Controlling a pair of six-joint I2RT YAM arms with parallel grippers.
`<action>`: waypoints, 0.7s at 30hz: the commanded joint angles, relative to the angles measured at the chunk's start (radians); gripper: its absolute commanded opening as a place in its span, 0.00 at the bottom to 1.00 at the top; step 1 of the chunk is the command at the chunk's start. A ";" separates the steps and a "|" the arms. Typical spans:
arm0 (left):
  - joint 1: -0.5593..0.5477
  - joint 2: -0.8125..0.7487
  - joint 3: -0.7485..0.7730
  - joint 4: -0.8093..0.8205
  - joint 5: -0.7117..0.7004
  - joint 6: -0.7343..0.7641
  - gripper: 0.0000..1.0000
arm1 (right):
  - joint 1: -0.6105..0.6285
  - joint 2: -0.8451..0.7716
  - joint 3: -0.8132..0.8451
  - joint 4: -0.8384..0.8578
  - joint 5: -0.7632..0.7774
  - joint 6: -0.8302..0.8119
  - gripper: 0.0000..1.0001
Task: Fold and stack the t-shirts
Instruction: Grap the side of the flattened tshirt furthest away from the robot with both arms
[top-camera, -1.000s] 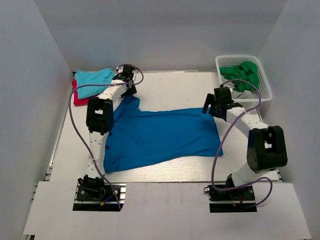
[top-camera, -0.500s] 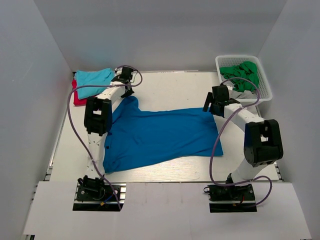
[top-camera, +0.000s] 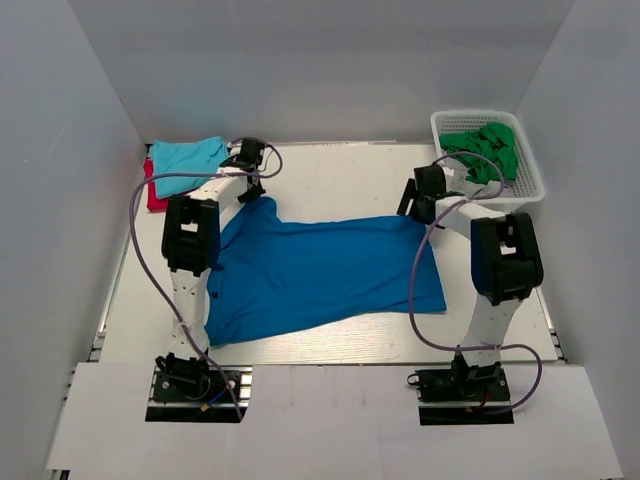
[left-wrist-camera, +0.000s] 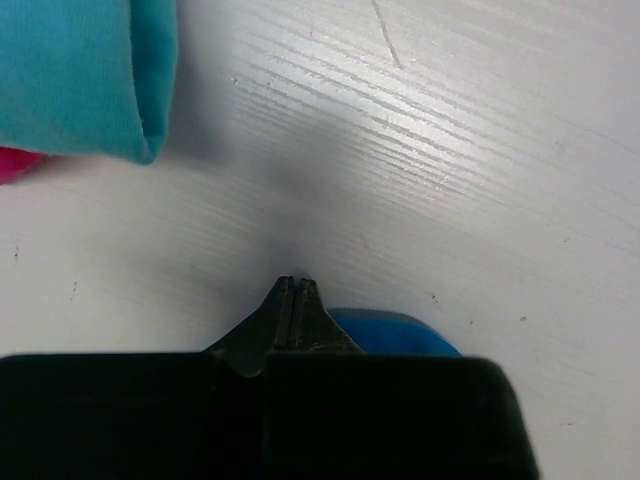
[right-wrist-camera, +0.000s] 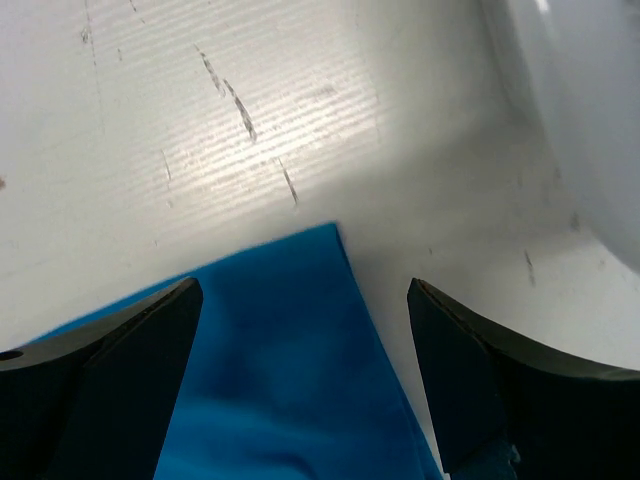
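Observation:
The royal-blue t-shirt (top-camera: 320, 270) lies spread flat across the middle of the table. My left gripper (top-camera: 252, 188) sits at its far left tip and is shut. In the left wrist view its fingertips (left-wrist-camera: 292, 290) press together over bare table. Blue cloth (left-wrist-camera: 395, 330) shows just right of them, and I cannot see any cloth pinched. My right gripper (top-camera: 412, 200) stands open over the shirt's far right corner (right-wrist-camera: 290, 330), one finger on either side of it. The turquoise t-shirt (top-camera: 185, 155) lies folded on the red one (top-camera: 158, 195) at the far left.
A white basket (top-camera: 530, 175) with green clothes (top-camera: 485, 150) stands at the far right, close behind the right gripper. The folded turquoise edge (left-wrist-camera: 90, 80) lies just beyond the left gripper. Grey walls close in the table on three sides.
My left gripper has closed at the shirt's far left tip. The right arm has swung in and farther back, bringing its open gripper over the shirt's far right corner.

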 joint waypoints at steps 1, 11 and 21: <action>-0.003 -0.097 -0.017 0.005 -0.002 0.013 0.00 | -0.001 0.044 0.057 0.087 0.006 0.004 0.89; 0.006 -0.169 -0.119 0.039 -0.012 0.022 0.00 | -0.001 0.105 0.059 0.093 -0.002 0.000 0.21; -0.013 -0.338 -0.242 0.023 -0.055 -0.001 0.00 | 0.006 0.039 0.019 0.127 -0.034 -0.057 0.00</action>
